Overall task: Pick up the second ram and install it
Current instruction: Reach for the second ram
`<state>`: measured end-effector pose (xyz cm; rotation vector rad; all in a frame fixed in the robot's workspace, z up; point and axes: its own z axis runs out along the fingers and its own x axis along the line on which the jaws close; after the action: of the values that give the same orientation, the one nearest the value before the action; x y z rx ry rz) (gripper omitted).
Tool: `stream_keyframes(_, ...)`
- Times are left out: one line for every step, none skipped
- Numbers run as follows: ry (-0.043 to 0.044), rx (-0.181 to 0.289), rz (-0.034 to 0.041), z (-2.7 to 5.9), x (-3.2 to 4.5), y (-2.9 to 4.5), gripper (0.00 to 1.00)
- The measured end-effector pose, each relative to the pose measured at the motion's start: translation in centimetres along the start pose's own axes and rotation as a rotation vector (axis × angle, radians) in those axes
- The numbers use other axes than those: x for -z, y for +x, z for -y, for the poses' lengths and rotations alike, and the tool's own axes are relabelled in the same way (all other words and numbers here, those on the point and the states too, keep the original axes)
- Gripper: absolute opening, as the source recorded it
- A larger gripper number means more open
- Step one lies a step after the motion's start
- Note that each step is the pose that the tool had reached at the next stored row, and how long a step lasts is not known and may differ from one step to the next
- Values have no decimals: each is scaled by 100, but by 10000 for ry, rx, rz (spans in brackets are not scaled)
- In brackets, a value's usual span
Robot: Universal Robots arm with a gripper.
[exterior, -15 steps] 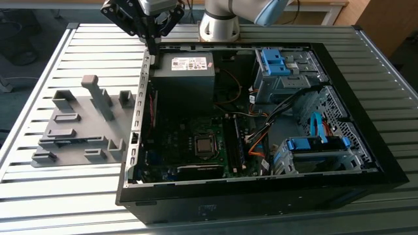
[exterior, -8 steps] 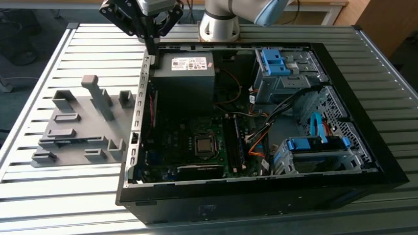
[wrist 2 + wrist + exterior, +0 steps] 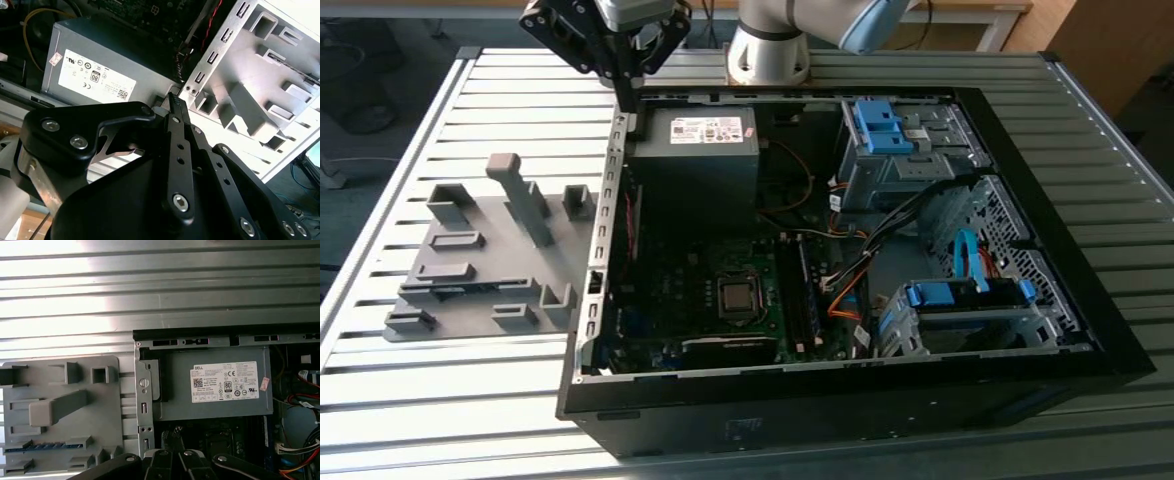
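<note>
**Claw [image 3: 630, 97] drawn shut over the case corner, ram in its holder**

The claw points downward with its fingertips pressed together into a narrow tip, gripping nothing. In the exterior view it hangs just above the back corner of the open computer case [image 3: 854, 410], where the perforated metal side rail meets the rear edge. The grey power supply [image 3: 696, 150] lies just beside that tip. In the second wrist view the black finger links run up to the closed tip, with the rail and the labelled face of the power supply beyond it.

The second ram [image 3: 47, 445] appears in the first wrist view as a thin blue strip seated in a long slot of the grey holder [image 3: 107, 410], well apart from the claw. The holder lies flat on the slatted metal surface [image 3: 454, 420], just beside the case on the exterior view's left. An upright post [image 3: 520, 200] rises from it.

Inside the case, the motherboard [image 3: 720, 290] sits next to the power supply. Blue drive brackets [image 3: 881, 125] and orange and blue cables lie toward the exterior view's right. The arm's base [image 3: 767, 50] stands on the surface behind the case.
</note>
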<state>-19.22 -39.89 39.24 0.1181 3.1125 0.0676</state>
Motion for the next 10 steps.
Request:
stream_keyframes(0,1,0,1,0,6,11)
stream_keyframes(0,1,0,1,0,11,11)
stream_keyframes(0,1,0,1,0,16,11)
stream_keyframes(0,1,0,1,0,21,11)
stream_keyframes(0,1,0,2,0,26,11)
stream_keyframes(0,1,0,2,0,30,11)
stream_keyframes(0,1,0,2,0,34,11)
stream_keyframes(0,1,0,3,0,39,11)
stream_keyframes(-1,1,1,4,0,45,11)
stream_keyframes(0,1,0,4,0,51,11)
